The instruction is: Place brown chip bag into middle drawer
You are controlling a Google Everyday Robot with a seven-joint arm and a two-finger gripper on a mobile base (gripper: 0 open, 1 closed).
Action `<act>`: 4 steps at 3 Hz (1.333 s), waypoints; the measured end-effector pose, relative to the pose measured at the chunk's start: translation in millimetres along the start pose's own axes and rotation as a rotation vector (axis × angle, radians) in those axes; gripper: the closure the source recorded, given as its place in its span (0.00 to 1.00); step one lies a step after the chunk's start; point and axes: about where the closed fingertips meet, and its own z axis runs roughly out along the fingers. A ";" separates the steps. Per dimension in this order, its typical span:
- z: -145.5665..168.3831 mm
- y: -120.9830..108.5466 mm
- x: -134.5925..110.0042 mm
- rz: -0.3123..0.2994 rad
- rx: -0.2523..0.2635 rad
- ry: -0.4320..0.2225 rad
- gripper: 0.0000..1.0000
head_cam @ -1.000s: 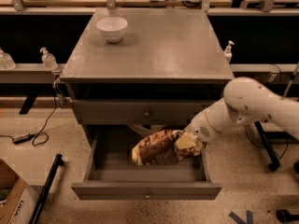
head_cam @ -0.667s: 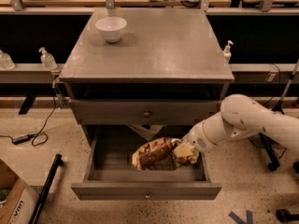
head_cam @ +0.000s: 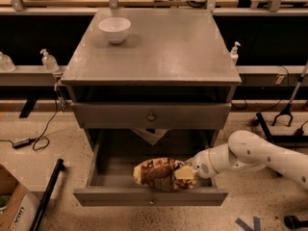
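Down low, the middle drawer (head_cam: 150, 197) stands pulled out from the grey bench (head_cam: 178, 52), its tray open to view. The brown chip bag (head_cam: 155, 172) lies across the tray near the front panel, roughly centred, its crinkled dark and tan foil facing up. The gripper (head_cam: 186, 173) is inside the drawer at the bag's right end, and its jaws are opening at that end of the bag. The white arm (head_cam: 255, 155) reaches in from the right, over the drawer's right side. Above, the upper drawer (head_cam: 151, 116) with its round knob is closed. A white bowl (head_cam: 114, 29) sits at the bench top's back left corner.
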 end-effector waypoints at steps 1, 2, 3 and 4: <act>11.9 4.4 3.3 0.028 -0.040 -0.046 0.27; -7.4 14.0 -27.9 -0.004 -0.036 -0.177 0.00; -21.9 20.5 -50.6 -0.030 -0.030 -0.253 0.00; -22.5 21.8 -52.2 -0.033 -0.032 -0.258 0.00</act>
